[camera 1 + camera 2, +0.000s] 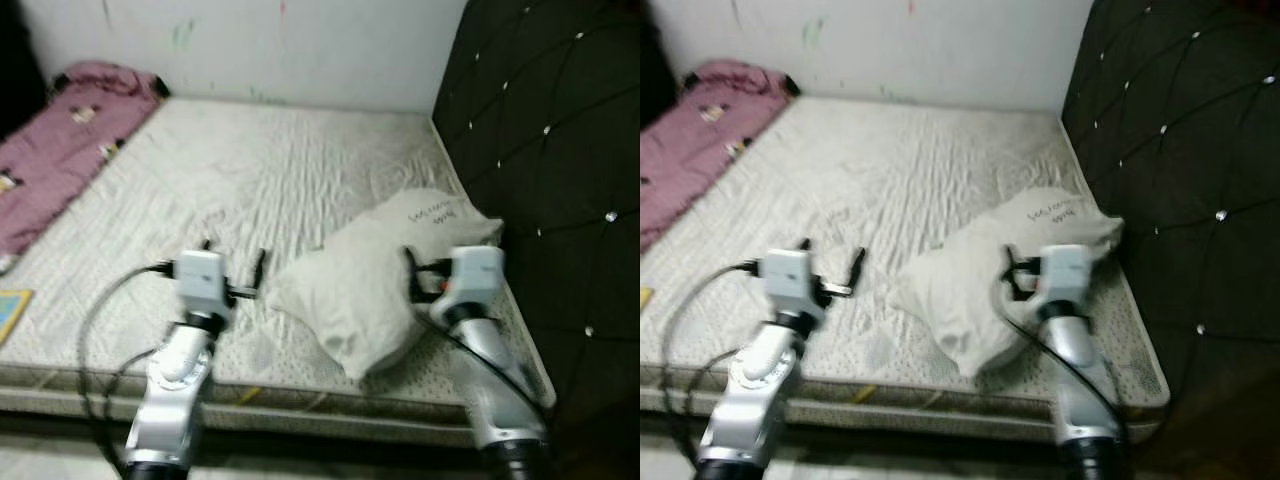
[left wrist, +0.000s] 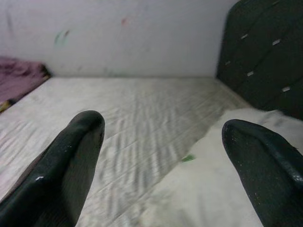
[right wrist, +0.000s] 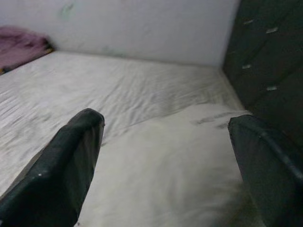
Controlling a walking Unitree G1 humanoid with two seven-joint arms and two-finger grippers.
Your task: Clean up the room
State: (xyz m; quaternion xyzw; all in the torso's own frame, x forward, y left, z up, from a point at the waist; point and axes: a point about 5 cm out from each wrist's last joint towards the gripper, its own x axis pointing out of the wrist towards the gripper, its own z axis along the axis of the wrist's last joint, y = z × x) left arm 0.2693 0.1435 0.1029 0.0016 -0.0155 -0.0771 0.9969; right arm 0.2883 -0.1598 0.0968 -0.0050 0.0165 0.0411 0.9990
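Note:
A rumpled white pillow (image 1: pixel 360 290) lies on the bare mattress (image 1: pixel 250 170), near its front right corner and close to the headboard. My right gripper (image 1: pixel 420 275) hovers over the pillow's right side, fingers open with nothing between them; in the right wrist view the pillow (image 3: pixel 170 175) lies just beneath the open gripper (image 3: pixel 165 122). My left gripper (image 1: pixel 232 258) is open over the mattress, just left of the pillow's left corner. In the left wrist view the pillow's edge (image 2: pixel 213 189) runs under the right-hand finger (image 2: pixel 265 165).
A black tufted headboard (image 1: pixel 550 150) rises along the right side of the bed. A pink blanket (image 1: pixel 60 150) is bunched at the far left by the white wall (image 1: pixel 300 50). A flat yellow and blue item (image 1: pixel 10 310) lies at the left edge.

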